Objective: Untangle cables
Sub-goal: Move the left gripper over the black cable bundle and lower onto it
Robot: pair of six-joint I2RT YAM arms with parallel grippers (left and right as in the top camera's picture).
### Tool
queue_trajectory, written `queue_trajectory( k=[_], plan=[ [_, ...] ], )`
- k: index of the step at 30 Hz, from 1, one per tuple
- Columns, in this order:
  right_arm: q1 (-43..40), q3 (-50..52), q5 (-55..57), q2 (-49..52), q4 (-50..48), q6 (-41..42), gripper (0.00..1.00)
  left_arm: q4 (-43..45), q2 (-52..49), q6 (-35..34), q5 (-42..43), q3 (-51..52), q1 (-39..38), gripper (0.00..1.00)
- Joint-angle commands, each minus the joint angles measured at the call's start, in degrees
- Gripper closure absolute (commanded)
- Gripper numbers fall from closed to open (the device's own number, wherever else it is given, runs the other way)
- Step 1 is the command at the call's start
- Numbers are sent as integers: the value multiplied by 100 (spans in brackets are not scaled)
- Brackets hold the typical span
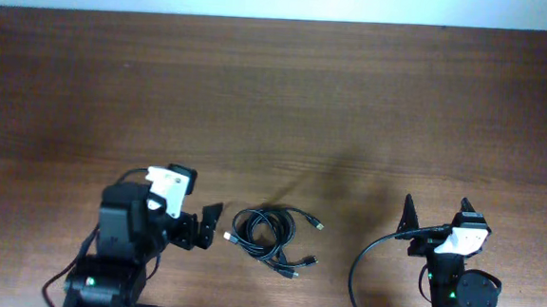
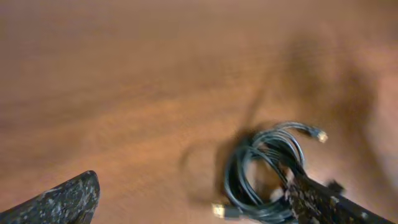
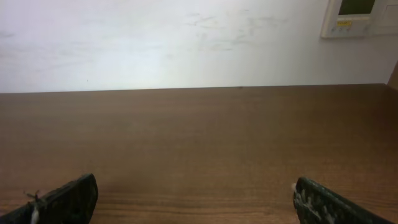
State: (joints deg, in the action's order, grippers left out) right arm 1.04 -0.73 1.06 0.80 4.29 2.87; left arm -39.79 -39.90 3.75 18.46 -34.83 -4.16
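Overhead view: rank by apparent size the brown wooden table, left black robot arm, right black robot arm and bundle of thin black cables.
Largest to smallest:
Brown wooden table
left black robot arm
right black robot arm, somewhat smaller
bundle of thin black cables, smallest

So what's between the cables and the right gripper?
Only bare table, in the overhead view, from cables to right gripper; its arm's thick cord loops nearby.

Looks office-like: wood table (image 1: 277, 97), white wall (image 3: 155, 43), wall panel (image 3: 360, 17)
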Motion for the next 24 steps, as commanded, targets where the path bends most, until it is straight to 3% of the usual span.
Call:
queue_trajectory(
  k=[1,11,24],
  plan=[
    [-35,42,50,-61,28,44,1,-247,-481,264,258,-527,-319,1],
    [-35,39,50,-61,28,44,1,-1193,-2291,352,-254,-1847,-1381,1],
    [-35,42,50,-61,28,44,1,-1121,-4009,-160,-459,-1858,-2057,1]
  ],
)
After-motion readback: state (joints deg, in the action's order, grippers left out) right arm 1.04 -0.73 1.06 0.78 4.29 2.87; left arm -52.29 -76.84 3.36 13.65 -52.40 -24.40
